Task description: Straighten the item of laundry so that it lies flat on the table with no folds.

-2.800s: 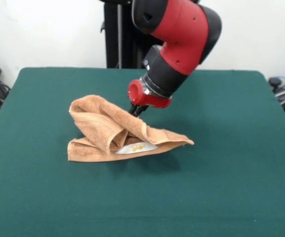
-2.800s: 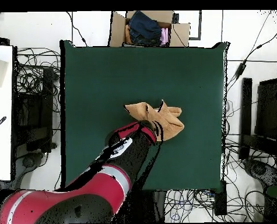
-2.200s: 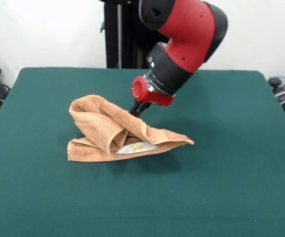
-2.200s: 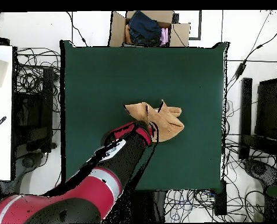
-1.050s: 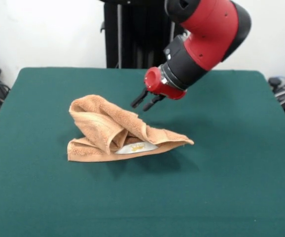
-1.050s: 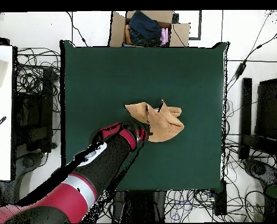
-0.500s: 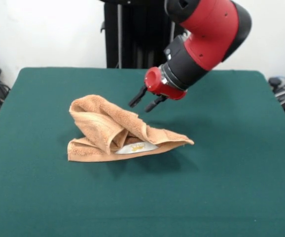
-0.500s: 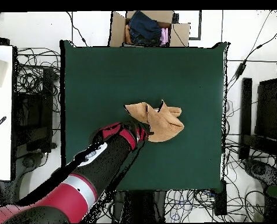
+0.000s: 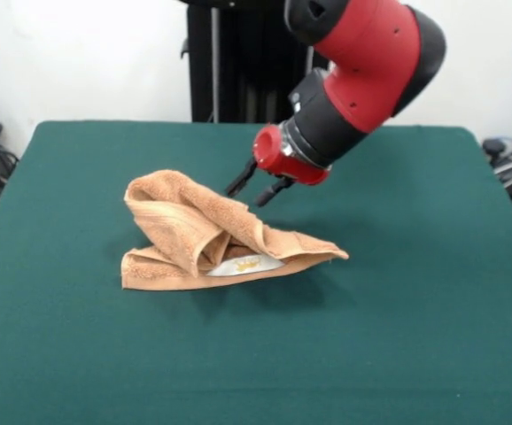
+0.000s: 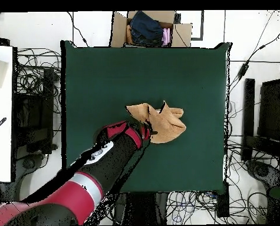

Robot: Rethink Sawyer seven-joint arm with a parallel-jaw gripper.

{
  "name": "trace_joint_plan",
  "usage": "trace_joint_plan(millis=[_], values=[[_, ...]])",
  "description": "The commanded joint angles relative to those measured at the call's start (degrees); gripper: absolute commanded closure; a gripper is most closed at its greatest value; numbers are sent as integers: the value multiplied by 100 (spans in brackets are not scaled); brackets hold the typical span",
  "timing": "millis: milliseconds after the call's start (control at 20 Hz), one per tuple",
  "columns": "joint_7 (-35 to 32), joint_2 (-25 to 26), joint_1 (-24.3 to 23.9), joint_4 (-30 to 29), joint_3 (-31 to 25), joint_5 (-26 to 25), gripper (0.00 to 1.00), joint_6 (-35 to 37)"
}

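The gripper (image 9: pixel 250 189) has lifted off the towel (image 9: pixel 212 235) and drawn back toward the frame's upper right, its two fingers now spread apart.

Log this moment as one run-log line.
gripper: open, empty, above towel's far edge | towel: bunched, folded over, label showing | table: otherwise bare | task: not done

A robotics lab is indicated by the green felt-topped table (image 10: pixel 195 65) set against a bare white wall (image 9: pixel 79 53), the tangled cables (image 10: pixel 30 76) strewn over the floor, the dark equipment cases (image 10: pixel 270 109) alongside, and a cardboard box (image 10: pixel 121 29) of clothes kept at the table's edge.
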State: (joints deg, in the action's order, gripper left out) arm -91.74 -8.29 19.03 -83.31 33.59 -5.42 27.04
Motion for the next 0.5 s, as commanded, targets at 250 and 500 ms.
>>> trace_joint_plan(millis=[250,500], values=[[-1096,292,-462,739,-471,411,0,475],[-1089,321,-505,826,-494,413,0,516]])
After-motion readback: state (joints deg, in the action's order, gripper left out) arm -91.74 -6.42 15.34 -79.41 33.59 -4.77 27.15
